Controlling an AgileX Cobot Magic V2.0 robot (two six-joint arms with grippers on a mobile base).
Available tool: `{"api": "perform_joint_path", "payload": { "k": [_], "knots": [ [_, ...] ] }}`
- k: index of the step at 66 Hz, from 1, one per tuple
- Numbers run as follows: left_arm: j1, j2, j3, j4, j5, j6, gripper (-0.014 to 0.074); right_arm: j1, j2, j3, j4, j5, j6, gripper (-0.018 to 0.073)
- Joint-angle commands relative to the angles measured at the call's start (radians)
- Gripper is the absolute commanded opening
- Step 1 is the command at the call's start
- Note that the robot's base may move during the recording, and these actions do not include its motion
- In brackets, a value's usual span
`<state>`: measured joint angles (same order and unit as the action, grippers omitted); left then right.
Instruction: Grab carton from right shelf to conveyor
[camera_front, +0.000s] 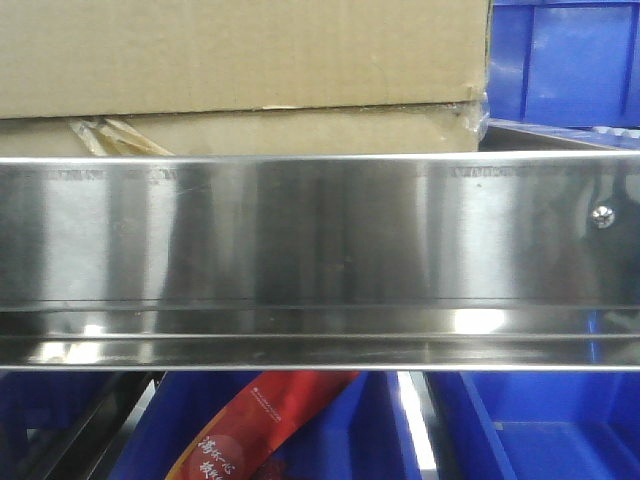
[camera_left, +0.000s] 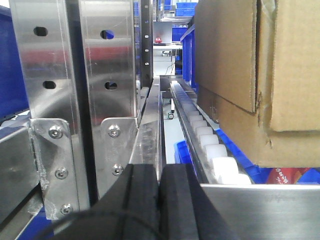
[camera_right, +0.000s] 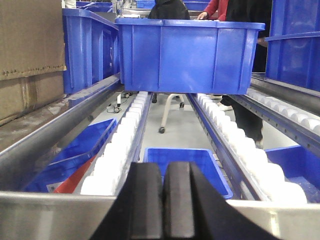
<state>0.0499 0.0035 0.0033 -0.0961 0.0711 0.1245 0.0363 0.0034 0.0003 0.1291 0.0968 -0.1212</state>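
Note:
The brown carton rests on the steel shelf, just behind its mirror-like front rail, with amber tape at its lower left. In the left wrist view the carton fills the right side, beyond the roller track. In the right wrist view only its edge, the carton, shows at far left. My left gripper is shut with nothing between its black pads, low in front of the shelf rail. My right gripper is shut and empty too, at the rail's edge. The conveyor is in view in both wrist views.
A blue bin stands right of the carton, and another blue bin sits on the white rollers ahead of my right gripper. More bins and a red packet lie on the lower level. A steel upright stands left.

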Motion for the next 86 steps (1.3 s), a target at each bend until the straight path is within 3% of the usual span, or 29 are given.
{"api": "perform_joint_path", "payload": {
  "k": [1, 38, 61, 68, 76, 79, 86],
  "knots": [
    [0.002, -0.004, -0.003, -0.005, -0.014, 0.003, -0.0006, -0.003, -0.003, 0.000, -0.005, -0.024, -0.003, -0.0069],
    [0.002, -0.004, -0.003, -0.005, -0.014, 0.003, -0.0006, -0.003, -0.003, 0.000, -0.005, -0.024, -0.003, -0.0069],
    [0.002, -0.004, -0.003, -0.005, -0.148, 0.003, -0.0006, -0.003, -0.003, 0.000, -0.005, -0.031, -0.003, -0.0069],
    [0.002, -0.004, -0.003, -0.009, -0.212, 0.003, -0.0006, -0.003, -0.003, 0.000, -0.005, -0.085, -0.003, -0.0069],
    [0.002, -0.004, -0.003, -0.039, -0.294, 0.003, -0.0006, -0.003, -0.003, 0.000, -0.005, -0.261, -0.003, -0.0069],
    [0.002, -0.004, -0.035, -0.039, -0.277, 0.003, -0.0006, -0.003, -0.003, -0.032, -0.005, -0.251, -0.003, -0.0069],
    [0.002, -0.004, -0.185, -0.032, -0.116, 0.003, -0.0005, -0.003, -0.003, -0.156, -0.005, -0.127, -0.003, -0.0069]
  ]
}}
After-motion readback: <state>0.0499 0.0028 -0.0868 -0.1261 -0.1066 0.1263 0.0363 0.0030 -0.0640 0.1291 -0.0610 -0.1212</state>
